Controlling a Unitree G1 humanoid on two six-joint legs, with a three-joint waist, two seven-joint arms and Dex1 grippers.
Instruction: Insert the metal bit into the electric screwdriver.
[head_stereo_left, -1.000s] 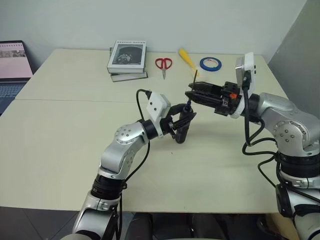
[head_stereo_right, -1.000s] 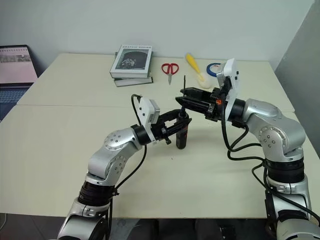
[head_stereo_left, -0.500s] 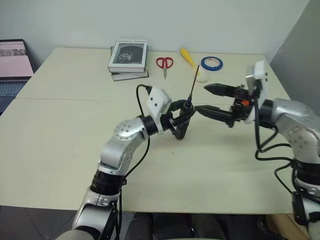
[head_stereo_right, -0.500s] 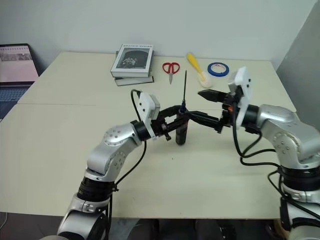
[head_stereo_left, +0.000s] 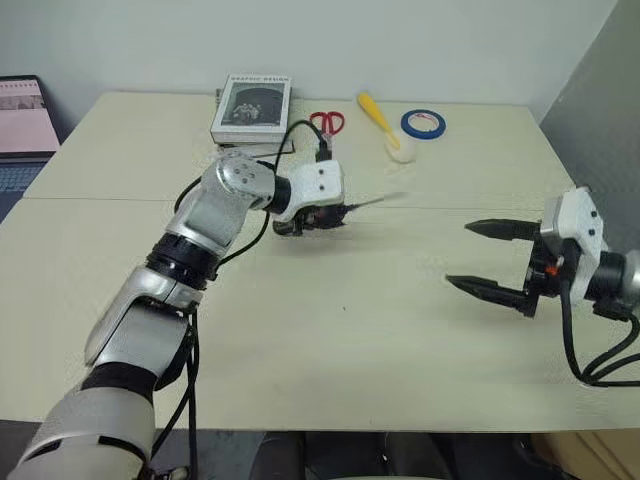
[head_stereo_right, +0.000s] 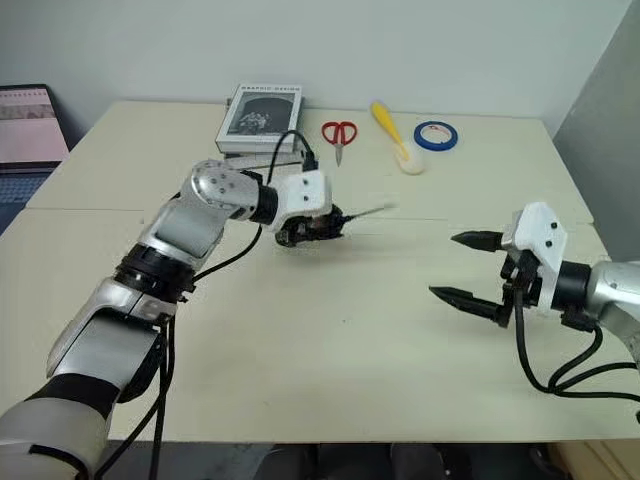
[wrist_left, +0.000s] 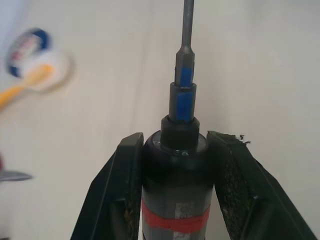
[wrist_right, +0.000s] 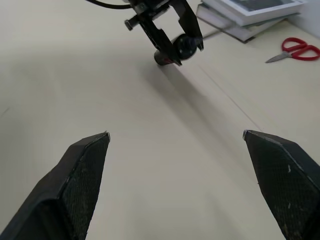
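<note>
Pale bench (head_stereo_left: 330, 340) runs bare across its near half; books, scissors, brush and tape sit along the far edge. Left arm reaches forward over mid-bench, its left end effector (wrist_left: 175, 150) clamped on the electric screwdriver (wrist_left: 176, 190), the metal bit (wrist_left: 186, 30) seated in its tip. Right end effector (head_stereo_left: 490, 258) hovers well apart, near the right edge, fingers spread wide and empty.

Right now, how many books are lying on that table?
2, stacked at the table's far edge: the top book with a photo cover, and a second book peeking out beneath it. More could be hidden under the stack.
</note>
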